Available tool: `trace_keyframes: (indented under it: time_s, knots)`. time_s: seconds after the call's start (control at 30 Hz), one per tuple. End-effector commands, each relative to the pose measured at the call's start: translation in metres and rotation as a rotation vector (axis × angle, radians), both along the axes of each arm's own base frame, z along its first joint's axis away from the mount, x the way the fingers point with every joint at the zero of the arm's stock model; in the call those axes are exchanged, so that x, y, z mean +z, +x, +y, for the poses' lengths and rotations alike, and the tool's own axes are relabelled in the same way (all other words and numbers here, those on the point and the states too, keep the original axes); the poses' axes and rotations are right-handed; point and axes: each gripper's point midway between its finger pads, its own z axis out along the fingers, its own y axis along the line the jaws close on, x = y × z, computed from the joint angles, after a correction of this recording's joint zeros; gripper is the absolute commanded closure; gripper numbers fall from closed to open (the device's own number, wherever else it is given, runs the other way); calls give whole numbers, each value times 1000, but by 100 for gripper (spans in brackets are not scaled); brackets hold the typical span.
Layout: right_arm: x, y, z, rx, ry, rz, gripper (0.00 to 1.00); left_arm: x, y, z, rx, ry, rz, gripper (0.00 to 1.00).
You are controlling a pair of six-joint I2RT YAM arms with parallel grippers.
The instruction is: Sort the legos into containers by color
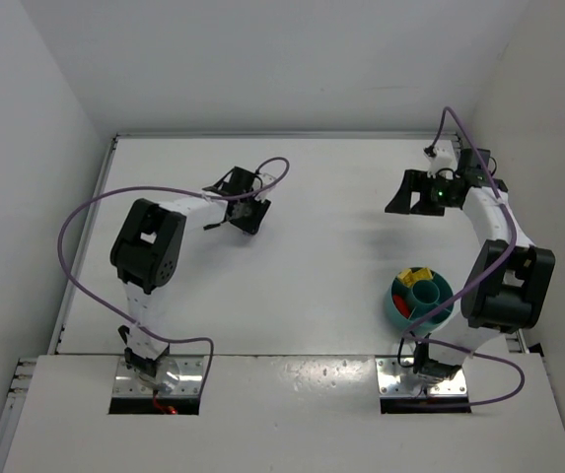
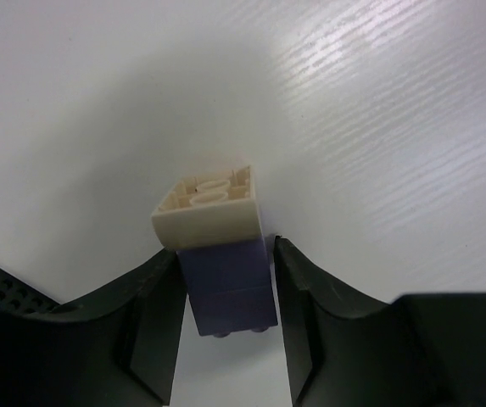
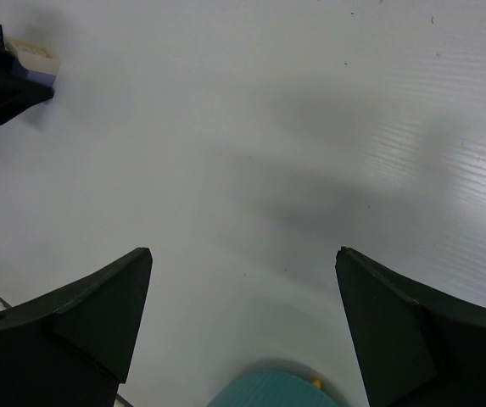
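Note:
My left gripper [image 2: 226,250] is shut on a lavender-purple lego [image 2: 226,284] with a cream brick [image 2: 213,212] stuck on its far end, low over the white table. In the top view this gripper [image 1: 247,212] is at the middle left. The pair also shows in the right wrist view [image 3: 32,61], at the top left. The round teal bowl [image 1: 392,305] stands at the near right and holds a yellow lego [image 1: 418,275] and red pieces. My right gripper [image 1: 415,192] is open and empty, beyond the bowl; in its wrist view [image 3: 243,253] only bare table lies between its fingers.
The bowl's rim [image 3: 276,392] shows at the bottom edge of the right wrist view, just behind the fingers. White walls enclose the table at the left, back and right. A purple cable loops beside each arm.

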Motion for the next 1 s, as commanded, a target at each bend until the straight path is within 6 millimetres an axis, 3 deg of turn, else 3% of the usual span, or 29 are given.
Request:
trace_keyframes:
  time_s: [0.0,0.1,0.23,0.33,0.4,0.47,0.5,0.67,0.83,0.97]
  knots:
    - [17,2,6,24,7,-65,10,-30,-10,3,31,13,84,50]
    - [17,0,7,24,7,-65,10,-31,-9,0,25,4,87,54]
    - [17,0,7,24,7,-65,10,-28,-6,-1,25,1,79,84]
    - [21,-2,14,44,49,-70,10,-15,-21,-12,-80,-86,96,92]
    - [31,-10,28,112,123,-95,10,13,-43,-20,-260,-204,82,93]
    - [48,-25,54,252,201,-157,11,49,-78,-47,-477,-440,102,93]
    - [50,-34,63,294,228,-158,11,66,-86,-53,-526,-488,78,93]
    - [69,-70,98,553,317,-261,14,102,-133,-75,-692,-675,220,97]
    - [86,-101,131,730,366,-300,15,143,-157,-99,-797,-733,187,98]
    - [88,-115,149,820,375,-311,15,171,-176,-112,-864,-803,197,98]
